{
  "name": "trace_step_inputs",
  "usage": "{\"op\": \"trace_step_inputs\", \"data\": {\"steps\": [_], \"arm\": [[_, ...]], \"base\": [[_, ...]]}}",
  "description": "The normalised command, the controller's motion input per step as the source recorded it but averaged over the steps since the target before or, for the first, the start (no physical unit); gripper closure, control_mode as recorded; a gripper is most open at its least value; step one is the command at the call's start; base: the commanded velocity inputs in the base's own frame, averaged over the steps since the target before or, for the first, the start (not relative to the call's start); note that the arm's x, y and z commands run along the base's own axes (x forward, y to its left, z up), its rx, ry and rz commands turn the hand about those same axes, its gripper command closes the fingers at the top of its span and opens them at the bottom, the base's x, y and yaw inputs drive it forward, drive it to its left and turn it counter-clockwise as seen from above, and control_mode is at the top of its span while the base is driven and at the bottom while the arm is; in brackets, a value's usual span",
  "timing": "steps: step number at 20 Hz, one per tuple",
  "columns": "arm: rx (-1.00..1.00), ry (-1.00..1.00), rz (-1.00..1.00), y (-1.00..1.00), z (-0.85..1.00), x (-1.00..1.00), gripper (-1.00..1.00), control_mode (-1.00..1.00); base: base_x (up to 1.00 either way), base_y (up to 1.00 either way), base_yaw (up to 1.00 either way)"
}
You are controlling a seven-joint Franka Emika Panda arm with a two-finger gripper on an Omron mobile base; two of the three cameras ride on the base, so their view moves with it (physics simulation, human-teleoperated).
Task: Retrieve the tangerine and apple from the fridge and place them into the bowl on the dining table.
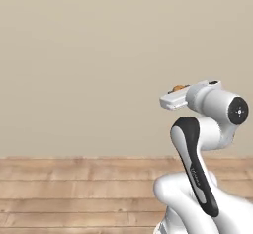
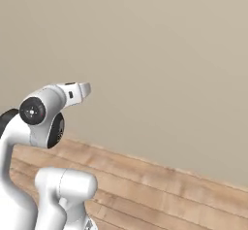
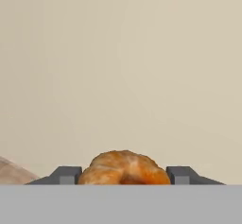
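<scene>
You find no text you can read anywhere. The only mark is a small pale script logo on the arm's black link cover point(image 1: 196, 175), at the lower right of the left base view, and it is too small to make out.

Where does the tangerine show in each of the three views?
Left base view: tangerine, an orange speck atop the white hand, right of centre.
Right base view: I cannot make it out.
Hand view: bottom centre, between the gripper fingertips.
Shared landmark: the beige wall fills the background.
</scene>
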Motion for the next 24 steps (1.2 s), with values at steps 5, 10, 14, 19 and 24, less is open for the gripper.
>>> {"op": "trace_step_inputs", "data": {"steps": [5,10,14,19,24], "arm": [[0.00,0.00,0.00,0.00,0.00,0.00,1.00,1.00],[0.00,0.00,0.00,0.00,0.00,0.00,1.00,1.00],[0.00,0.00,0.00,0.00,0.00,0.00,1.00,1.00],[0.00,0.00,0.00,0.00,0.00,0.00,1.00,1.00],[0.00,0.00,0.00,0.00,0.00,0.00,1.00,1.00]], "base": [[0.00,0.21,0.88],[0.00,0.10,0.88],[-0.13,-0.03,0.83],[-0.38,-0.16,0.77],[-0.30,-0.01,0.79]]}}
